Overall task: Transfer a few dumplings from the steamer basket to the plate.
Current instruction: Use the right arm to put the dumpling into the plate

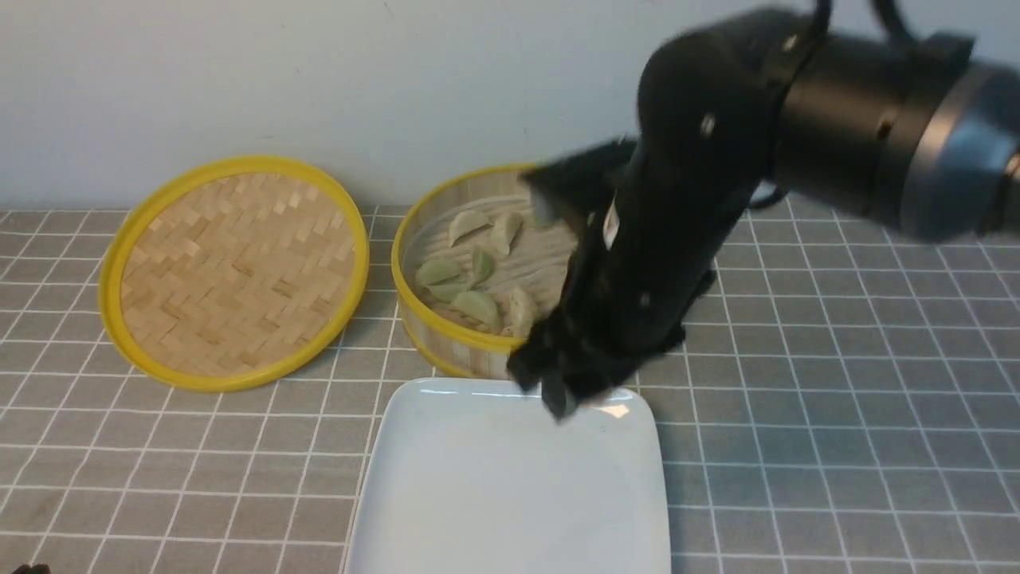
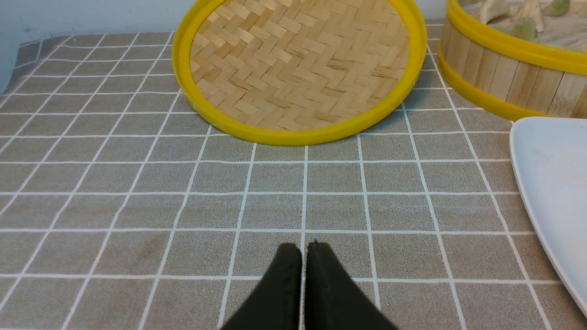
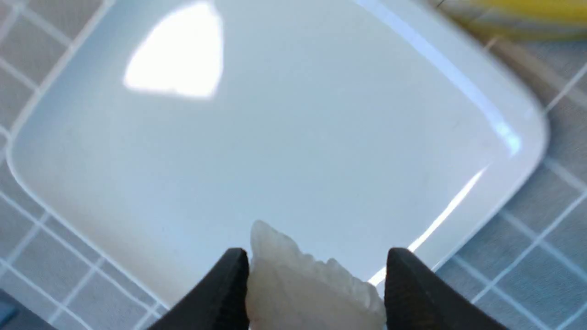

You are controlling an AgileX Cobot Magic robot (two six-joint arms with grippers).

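Nearest you, the left gripper (image 2: 302,251) hovers well above the grey grid-printed tablecloth (image 2: 137,206), its two black fingers pressed together with nothing between them. Beside it, toward the middle of the table, lies the glossy white square plate (image 1: 478,494) with rounded corners and a shallow raised rim. The right gripper (image 3: 316,263) hangs above the far edge of that plate, its fingers clamped on either side of one cream-white pleated dumpling (image 3: 302,284); you can see the dumpling clear of the plate surface in the right wrist view. Just beyond the plate stands the round bamboo steamer basket (image 1: 446,351) with pale slat walls and yellow rims, partly hidden behind the right arm. Inside it lie several pale green and cream dumplings (image 1: 478,307), scattered over the slatted floor. To the left of the basket, a little apart from it, is the flat woven-bamboo lid (image 1: 231,271) with a yellow rim.
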